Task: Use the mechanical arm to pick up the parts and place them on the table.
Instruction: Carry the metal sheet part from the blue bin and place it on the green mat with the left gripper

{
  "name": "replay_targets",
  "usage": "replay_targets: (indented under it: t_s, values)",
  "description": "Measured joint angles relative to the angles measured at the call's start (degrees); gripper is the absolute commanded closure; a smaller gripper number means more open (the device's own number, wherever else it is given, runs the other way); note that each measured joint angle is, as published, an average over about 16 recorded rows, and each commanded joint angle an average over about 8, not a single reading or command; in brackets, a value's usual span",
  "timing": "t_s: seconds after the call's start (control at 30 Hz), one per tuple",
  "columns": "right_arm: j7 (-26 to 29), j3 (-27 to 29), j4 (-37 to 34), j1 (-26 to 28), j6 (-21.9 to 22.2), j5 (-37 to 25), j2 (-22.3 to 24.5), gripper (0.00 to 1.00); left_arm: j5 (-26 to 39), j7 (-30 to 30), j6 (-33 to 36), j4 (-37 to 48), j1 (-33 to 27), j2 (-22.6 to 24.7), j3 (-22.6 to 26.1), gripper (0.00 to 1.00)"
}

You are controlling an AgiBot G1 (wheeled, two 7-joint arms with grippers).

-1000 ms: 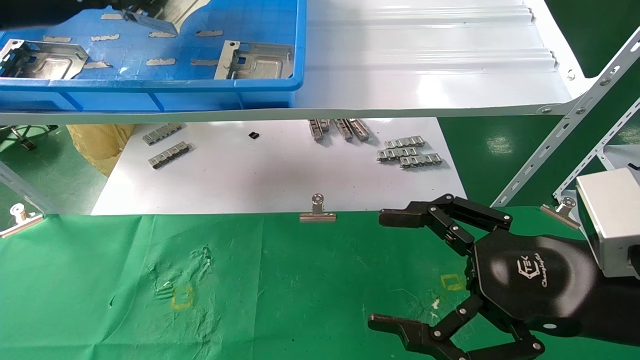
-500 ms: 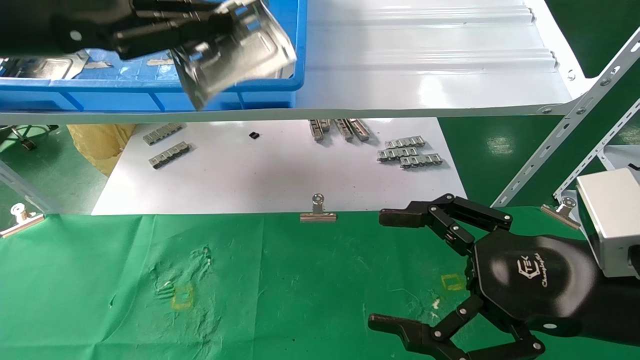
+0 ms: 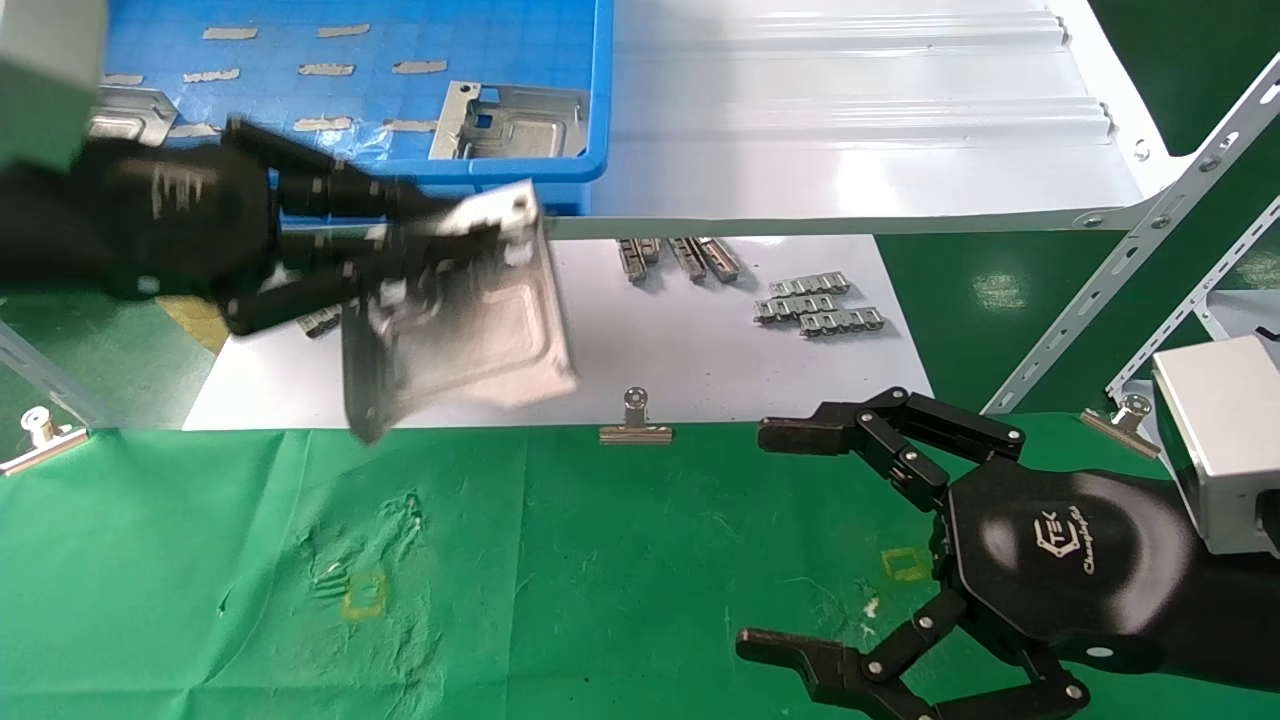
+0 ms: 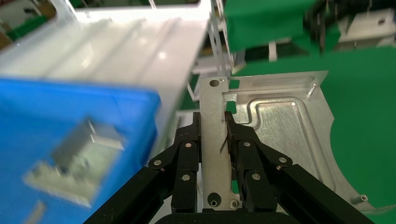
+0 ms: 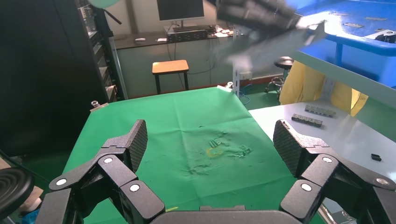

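Note:
My left gripper [image 3: 425, 245] is shut on the bent edge of a silver sheet-metal part [image 3: 465, 325], which hangs tilted in the air over the white board's near left side, just short of the green table [image 3: 600, 560]. In the left wrist view the fingers [image 4: 236, 140] clamp the part [image 4: 285, 126] along its flange. Another part [image 3: 515, 120] lies in the blue bin [image 3: 480, 175], and a third [image 3: 125, 108] shows partly behind my left arm. My right gripper [image 3: 780, 540] is held open and empty high over the table's right side [image 5: 212, 142].
The glossy white board [image 3: 560, 350] carries small ridged strips [image 3: 820, 305]. Binder clips [image 3: 635, 425] pin the cloth's far edge. The bin stands on a raised white shelf [image 3: 850, 150] with slanted perforated struts [image 3: 1100, 300] at the right. Yellow square marks [image 3: 363, 595] dot the cloth.
My left gripper has come out of the blue bin with the part, moving down and toward the near side over the white board. The right arm has not moved.

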Motion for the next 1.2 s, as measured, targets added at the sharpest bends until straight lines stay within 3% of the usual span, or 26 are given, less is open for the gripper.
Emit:
replay_targets:
  t_s: [0.47, 0.73, 0.8, 1.03, 1.07, 1.2]
  values:
    - [0.00, -0.01, 0.00, 0.00, 0.00, 0.00, 0.00, 0.00, 5.64, 21.26, -0.57, 3.67, 5.13, -1.80, 10.83, 1.00]
    - [-0.01, -0.01, 0.00, 0.00, 0.00, 0.01, 0.00, 0.00, 6.58, 27.21, -1.38, 11.29, 7.09, -0.36, 14.08, 1.00]
    - [-0.01, -0.01, 0.00, 0.00, 0.00, 0.01, 0.00, 0.00, 6.66, 28.14, -1.62, 13.24, 7.52, 0.12, 14.49, 0.89]
    - [-0.01, -0.01, 0.00, 0.00, 0.01, 0.01, 0.01, 0.00, 7.31, 30.88, -2.81, 18.84, 8.23, 1.93, 15.43, 0.05]
    - [-0.01, -0.02, 0.00, 0.00, 0.01, 0.01, 0.01, 0.00, 7.38, 31.23, -2.95, 19.50, 8.26, 2.21, 15.50, 0.00]
    - [-0.01, -0.02, 0.00, 0.00, 0.01, 0.01, 0.01, 0.00, 7.68, 32.76, -3.29, 21.65, 8.15, 3.27, 15.73, 0.00]
